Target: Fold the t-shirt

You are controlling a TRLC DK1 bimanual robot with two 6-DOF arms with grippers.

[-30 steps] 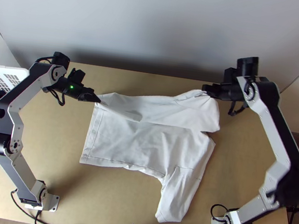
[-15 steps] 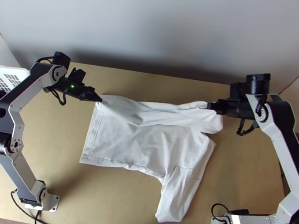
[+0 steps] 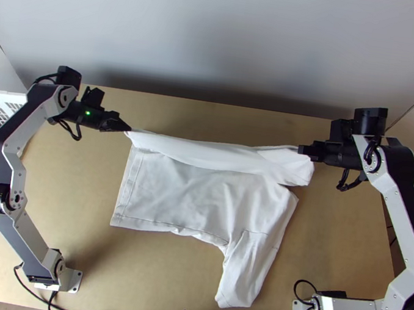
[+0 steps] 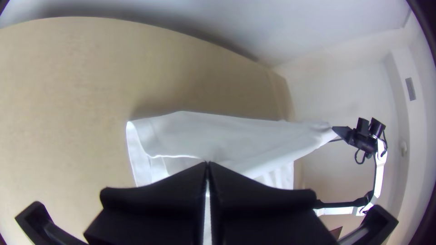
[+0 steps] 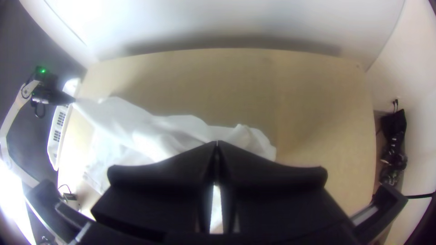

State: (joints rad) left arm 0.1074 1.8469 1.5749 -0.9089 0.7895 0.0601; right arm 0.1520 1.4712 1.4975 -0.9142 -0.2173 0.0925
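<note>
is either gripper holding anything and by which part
The t-shirt, by both ends of its far edge: the left gripper pinches the hem end, the right gripper the shoulder end.

White t-shirt (image 3: 201, 194) on the table, far edge folded over, one sleeve outstretched toward the near side.

Soft light brightens the counter (image 3: 159, 278) as shadow bands the foot of the far wall (image 3: 225, 28) and fainter shade falls beyond the t-shirt (image 3: 201, 194). Glare flares beside the left arm (image 3: 15, 140) in the right wrist view; fisheye distortion bows the wrist views' edges.
</note>
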